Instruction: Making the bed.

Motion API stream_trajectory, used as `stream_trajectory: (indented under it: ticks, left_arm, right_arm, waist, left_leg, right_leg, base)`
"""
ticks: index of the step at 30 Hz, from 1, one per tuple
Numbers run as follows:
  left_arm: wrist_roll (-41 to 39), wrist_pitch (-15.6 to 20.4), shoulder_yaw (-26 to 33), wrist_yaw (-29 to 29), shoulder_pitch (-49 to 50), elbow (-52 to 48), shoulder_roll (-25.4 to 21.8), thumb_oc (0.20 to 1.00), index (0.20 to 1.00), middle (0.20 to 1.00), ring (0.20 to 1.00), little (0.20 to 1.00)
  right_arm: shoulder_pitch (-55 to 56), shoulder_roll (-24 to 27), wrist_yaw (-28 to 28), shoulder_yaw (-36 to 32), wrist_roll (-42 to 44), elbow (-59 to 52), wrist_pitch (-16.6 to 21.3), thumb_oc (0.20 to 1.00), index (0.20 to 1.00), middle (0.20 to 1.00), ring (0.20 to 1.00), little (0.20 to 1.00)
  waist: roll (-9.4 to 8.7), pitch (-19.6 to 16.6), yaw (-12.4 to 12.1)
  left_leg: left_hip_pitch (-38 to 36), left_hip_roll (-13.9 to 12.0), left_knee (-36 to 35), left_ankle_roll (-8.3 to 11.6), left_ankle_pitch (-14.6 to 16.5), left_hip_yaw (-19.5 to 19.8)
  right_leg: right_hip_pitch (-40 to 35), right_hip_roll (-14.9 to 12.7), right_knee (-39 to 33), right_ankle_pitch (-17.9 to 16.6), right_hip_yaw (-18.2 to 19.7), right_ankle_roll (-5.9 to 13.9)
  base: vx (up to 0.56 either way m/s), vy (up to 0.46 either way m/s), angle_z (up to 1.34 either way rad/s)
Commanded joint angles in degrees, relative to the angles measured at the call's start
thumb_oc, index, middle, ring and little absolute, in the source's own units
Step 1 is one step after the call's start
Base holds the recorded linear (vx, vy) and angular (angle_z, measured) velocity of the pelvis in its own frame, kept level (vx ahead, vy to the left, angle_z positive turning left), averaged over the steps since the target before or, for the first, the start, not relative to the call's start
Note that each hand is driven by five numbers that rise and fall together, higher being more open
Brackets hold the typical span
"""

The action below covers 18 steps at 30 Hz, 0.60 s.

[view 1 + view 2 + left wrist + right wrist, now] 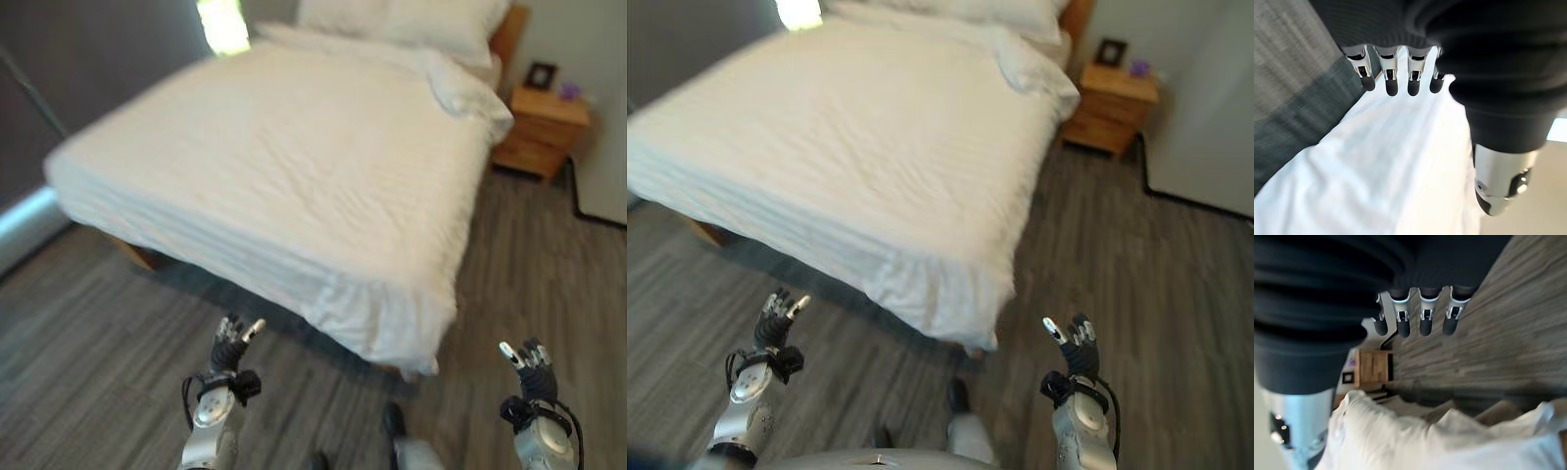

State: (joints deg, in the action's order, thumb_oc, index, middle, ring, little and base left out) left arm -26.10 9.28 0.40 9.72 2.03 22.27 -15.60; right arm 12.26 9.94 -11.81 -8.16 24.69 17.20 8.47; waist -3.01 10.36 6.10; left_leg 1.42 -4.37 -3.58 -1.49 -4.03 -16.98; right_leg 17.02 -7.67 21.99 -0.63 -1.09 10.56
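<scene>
Both hands, left hand [231, 351] and right hand [529, 367], hung open and empty above the floor short of the bed's foot corner, where the white duvet [294, 166] required an even, two-handed edge grasp.

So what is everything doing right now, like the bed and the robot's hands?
Bed: covered by a white sheet, mostly smooth, lightly wrinkled.
Sheet corner: bunched, hanging over the near corner of the bed.
Pillows: lying at the head of the bed.
Nightstand: beside the bed, small things on top.
Left hand: open, holding nothing, over the floor, short of the bed.
Right hand: open, holding nothing, over the floor.
</scene>
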Motion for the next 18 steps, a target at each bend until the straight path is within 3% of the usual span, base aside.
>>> stream_trajectory:
  ticks: [1, 2, 4, 5, 6, 7, 8, 9, 10, 11, 12, 13, 15, 16, 18]
  left_arm:
    - [0.65, 2.92, 3.02, -0.15, -0.94, -2.43, -2.52, 1.000, 1.000, 1.000, 1.000, 1.000]
    - [-0.50, 3.23, 3.97, 0.11, 0.12, -2.67, -2.05, 1.000, 1.000, 1.000, 1.000, 1.000]
    - [-0.95, 3.68, 4.71, 0.79, 1.16, -2.81, -1.87, 1.000, 1.000, 1.000, 1.000, 1.000]
    - [-1.70, 4.60, 7.60, 1.90, 3.41, -3.82, -2.48, 1.000, 1.000, 1.000, 1.000, 1.000]
    - [-1.23, 4.68, 8.86, 1.85, 4.13, -4.10, -2.46, 1.000, 1.000, 1.000, 1.000, 1.000]
    - [-0.63, 4.54, 8.94, 1.58, 4.07, -3.46, -2.70, 1.000, 1.000, 1.000, 1.000, 1.000]
    - [-2.09, 4.50, 8.57, 0.56, 3.11, -2.50, -1.99, 1.000, 1.000, 1.000, 1.000, 1.000]
    - [-4.14, 4.97, 8.02, -0.64, 3.39, -3.63, -0.43, 1.000, 1.000, 1.000, 1.000, 1.000]
    - [-3.24, 4.94, 7.17, -1.38, 4.35, -4.98, 0.39, 1.000, 1.000, 1.000, 1.000, 1.000]
    - [-3.23, 4.92, 7.15, -1.36, 4.34, -5.00, 0.38, 1.000, 1.000, 1.000, 1.000, 1.000]
    - [-3.81, 4.68, 6.35, -1.75, 4.61, -4.90, 1.10, 1.000, 1.000, 1.000, 1.000, 1.000]
    - [-4.22, 4.35, 6.14, -2.18, 5.11, -5.51, 1.48, 1.000, 1.000, 1.000, 1.000, 1.000]
    - [-3.46, 3.38, 3.59, -3.08, 4.78, -5.37, 1.82, 1.000, 1.000, 1.000, 1.000, 1.000]
    - [-3.75, 2.67, 1.26, -4.10, 4.91, -6.03, 2.25, 1.000, 1.000, 1.000, 1.000, 1.000]
    - [-3.98, 2.40, 0.05, -4.54, 4.58, -6.07, 2.34, 1.000, 1.000, 1.000, 1.000, 1.000]
  right_arm:
    - [-2.92, 0.22, -0.66, 0.99, -1.99, -3.88, 2.92, 1.000, 1.000, 1.000, 1.000, 1.000]
    - [-5.34, 0.69, -1.61, 2.09, -2.64, -3.50, 2.86, 1.000, 1.000, 1.000, 1.000, 1.000]
    - [-7.94, 1.16, -1.71, 3.89, -2.47, -4.37, 2.92, 1.000, 1.000, 1.000, 1.000, 1.000]
    - [-10.37, 2.48, -0.35, 6.09, -2.35, -7.55, 3.36, 1.000, 1.000, 1.000, 1.000, 1.000]
    - [-9.25, 3.96, 1.32, 6.15, -2.25, -8.40, 3.45, 1.000, 1.000, 1.000, 1.000, 1.000]
    - [-7.48, 5.23, 1.81, 4.75, -2.43, -8.11, 3.55, 1.000, 1.000, 1.000, 1.000, 1.000]
    - [-5.30, 7.51, 1.67, 2.26, -3.32, -8.02, 3.27, 1.000, 1.000, 1.000, 1.000, 1.000]
    - [-5.52, 10.05, 1.29, 0.27, -3.82, -7.91, 3.10, 1.000, 1.000, 1.000, 1.000, 1.000]
    - [-6.30, 9.60, 0.74, -1.44, -1.69, -6.48, 3.77, 1.000, 1.000, 1.000, 1.000, 1.000]
    - [-6.32, 9.59, 0.76, -1.47, -1.67, -6.45, 3.79, 1.000, 1.000, 1.000, 1.000, 1.000]
    - [-5.72, 7.88, 0.68, -2.36, 0.40, -5.77, 4.29, 1.000, 1.000, 1.000, 1.000, 1.000]
    - [-5.33, 7.40, 1.07, -2.53, 0.92, -6.12, 4.43, 1.000, 1.000, 1.000, 1.000, 1.000]
    - [-4.56, 6.11, 0.81, -3.22, 1.83, -5.84, 4.85, 1.000, 1.000, 1.000, 1.000, 1.000]
    - [-4.48, 4.65, 0.60, -2.03, 2.15, -6.44, 4.95, 1.000, 1.000, 1.000, 1.000, 1.000]
    - [-4.38, 4.30, 0.59, -1.46, 2.01, -6.29, 4.86, 1.000, 1.000, 1.000, 1.000, 1.000]
  waist:
    - [0.67, -1.84, -2.36]
    - [0.33, -3.12, -4.87]
    - [-0.87, -3.89, -6.95]
    - [-2.79, -4.70, -9.88]
    - [-2.39, -4.22, -9.67]
    - [-1.62, -3.65, -9.11]
    - [-0.98, -1.68, -8.09]
    - [-1.39, 0.24, -8.14]
    - [-2.51, 0.47, -8.02]
    - [-2.53, 0.37, -8.01]
    - [-2.83, -0.34, -8.03]
    - [-2.75, -1.13, -7.80]
    - [-1.41, -3.17, -6.26]
    - [-0.66, -4.03, -5.27]
    - [-0.49, -4.23, -4.90]
  left_leg:
    - [-0.05, -0.90, -1.42, 2.12, 0.27, 2.78]
    - [0.96, -1.94, -1.03, 2.36, -0.89, -1.64]
    - [2.13, -2.94, -0.19, 2.85, -1.87, -4.89]
    - [3.99, -6.48, 0.63, 5.83, -3.72, -8.39]
    - [5.02, -10.66, 1.34, 8.02, -7.43, -10.03]
    - [5.86, -13.21, 1.78, 9.66, -9.96, -8.53]
    - [7.10, -14.75, 5.11, 10.68, -10.44, -5.43]
    - [7.55, -10.77, 11.96, 10.02, -5.28, 7.71]
    - [6.54, -4.50, 18.76, 9.28, 0.94, 15.20]
    - [6.78, -4.44, 18.91, 9.20, 0.93, 15.21]
    - [5.73, -0.28, 16.87, 7.40, 4.48, 17.07]
    - [4.41, 1.24, 14.16, 6.01, 5.56, 17.04]
    - [0.91, 1.16, 7.45, 4.44, 4.31, 13.76]
    - [-0.76, 1.32, 3.46, 4.22, 3.17, 14.39]
    - [-1.11, 1.63, 2.75, 4.36, 2.86, 14.83]
  right_leg:
    - [-15.86, -7.43, -11.74, -1.76, -7.30, -1.03]
    - [-19.75, -11.48, -9.63, -2.75, -11.14, -0.55]
    - [-22.11, -13.77, -9.06, -4.73, -11.88, 0.64]
    - [-25.01, -13.00, -15.62, -2.01, -15.41, 2.65]
    - [-25.74, -8.75, -21.78, 2.80, -14.84, 1.16]
    - [-26.12, -5.57, -22.33, 4.64, -13.23, -0.48]
    - [-26.48, -3.76, -21.34, 5.90, -13.64, -1.99]
    - [-24.97, -3.76, -20.80, 5.18, -11.95, -2.97]
    - [-23.33, -3.76, -21.15, 3.56, -9.72, -3.61]
    - [-23.19, -3.81, -21.19, 3.46, -9.73, -3.57]
    - [-22.65, -2.32, -21.79, 3.08, -7.31, -4.03]
    - [-22.10, -1.52, -21.90, 2.85, -6.45, -4.20]
    - [-21.38, 0.36, -22.56, 2.49, -6.94, -4.29]
    - [-20.55, 0.98, -22.87, 2.13, -6.70, -4.23]
    - [-20.34, 0.92, -22.91, 1.90, -6.63, -4.16]
  base:
    - [-0.28, -0.099, -1.46]
    - [-0.37, -0.172, -1.47]
    - [-0.36, -0.365, -2.12]
    - [-0.39, -0.779, -2.19]
    - [-0.34, -0.976, -2.47]
    - [-0.26, -0.818, -1.98]
    - [-0.29, -0.682, -1.34]
    - [-0.37, -0.659, 0.12]
    - [-0.27, -0.421, -0.14]
    - [-0.12, -0.346, -1.07]
    - [0.00, -0.141, -1.43]
    - [0.01, -0.156, -1.19]
    - [0.01, 0.008, -0.60]
    - [-0.01, 0.051, -0.13]
    - [-0.03, 0.056, 0.30]
